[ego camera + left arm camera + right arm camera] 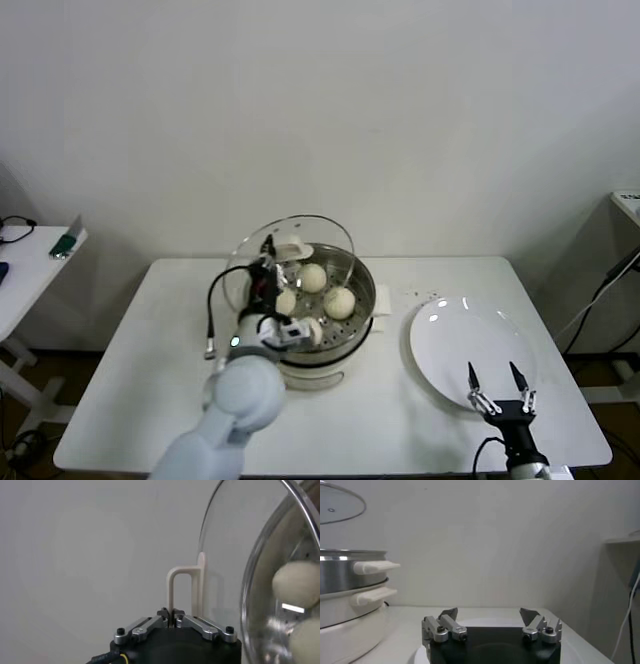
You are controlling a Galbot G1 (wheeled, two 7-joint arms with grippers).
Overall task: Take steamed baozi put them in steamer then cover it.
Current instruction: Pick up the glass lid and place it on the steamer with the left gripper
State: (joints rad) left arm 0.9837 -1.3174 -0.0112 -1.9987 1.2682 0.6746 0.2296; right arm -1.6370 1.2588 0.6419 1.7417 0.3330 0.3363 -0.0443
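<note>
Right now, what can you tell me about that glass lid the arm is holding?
The cover is a round clear glass lid with a metal rim and a cream-white oblong handle. The left gripper is shut on that handle, holding the lid tilted above the steamer. It does not yet sit on the steamer's rim; the baozi show beneath it.

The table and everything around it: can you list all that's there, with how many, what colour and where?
Table: one, white, centre.
Steamer: one, shiny steel on a cream base, mid-table.
Baozi: four visible, cream-white, inside the steamer.
Cover: one, clear glass, held tilted above the steamer.
Plate: one, white, right of the steamer.
Side table: one, white, far left, small items on it.
Left end effector: shut on the cover's handle.
Right end effector: open, empty, over the plate's near edge.
</note>
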